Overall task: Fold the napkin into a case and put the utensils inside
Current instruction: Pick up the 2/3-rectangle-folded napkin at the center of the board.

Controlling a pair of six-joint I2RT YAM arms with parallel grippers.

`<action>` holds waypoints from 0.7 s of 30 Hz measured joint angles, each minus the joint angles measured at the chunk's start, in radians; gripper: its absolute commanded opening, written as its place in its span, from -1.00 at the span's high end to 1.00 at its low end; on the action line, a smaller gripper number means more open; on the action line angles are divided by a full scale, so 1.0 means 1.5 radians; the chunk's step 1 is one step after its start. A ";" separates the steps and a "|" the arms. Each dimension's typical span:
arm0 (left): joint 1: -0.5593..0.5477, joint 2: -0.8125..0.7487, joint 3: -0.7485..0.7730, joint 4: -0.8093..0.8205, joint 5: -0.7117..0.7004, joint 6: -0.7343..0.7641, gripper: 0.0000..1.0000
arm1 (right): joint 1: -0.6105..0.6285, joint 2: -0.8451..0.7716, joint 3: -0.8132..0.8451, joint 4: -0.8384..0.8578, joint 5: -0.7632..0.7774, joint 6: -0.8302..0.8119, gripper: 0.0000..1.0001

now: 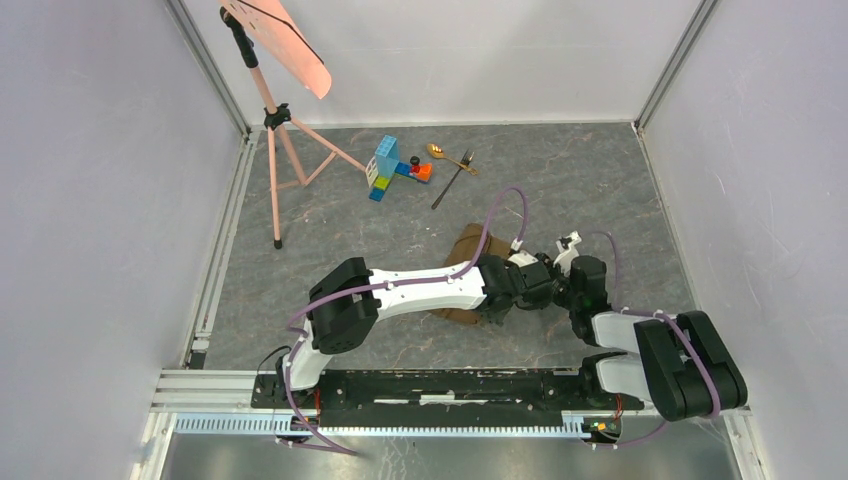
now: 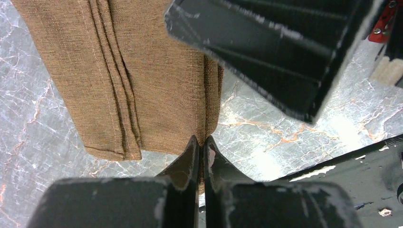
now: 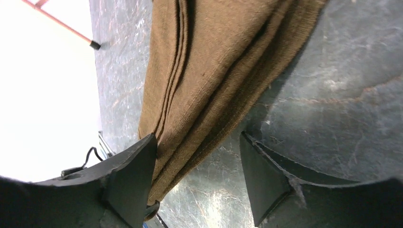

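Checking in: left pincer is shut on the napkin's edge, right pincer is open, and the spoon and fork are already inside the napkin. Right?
Not quite. The spoon and fork are not inside the napkin; the top external view shows them lying out beside the toy blocks, apart from it. The rest holds: left pincer shut on the napkin's edge, right pincer open.

Twin arms: left arm (image 1: 430, 290), right arm (image 1: 612, 330) — white link shells, bulky black joint housings, purple cables (image 1: 497, 215) looping alongside; left gripper (image 2: 201, 141) black, edges scuffed pale; red bracket (image 2: 384, 21), silver screws close by.
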 measured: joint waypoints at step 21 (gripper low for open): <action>0.000 0.000 -0.013 0.029 0.047 0.001 0.02 | 0.000 0.037 -0.011 0.032 0.096 -0.010 1.00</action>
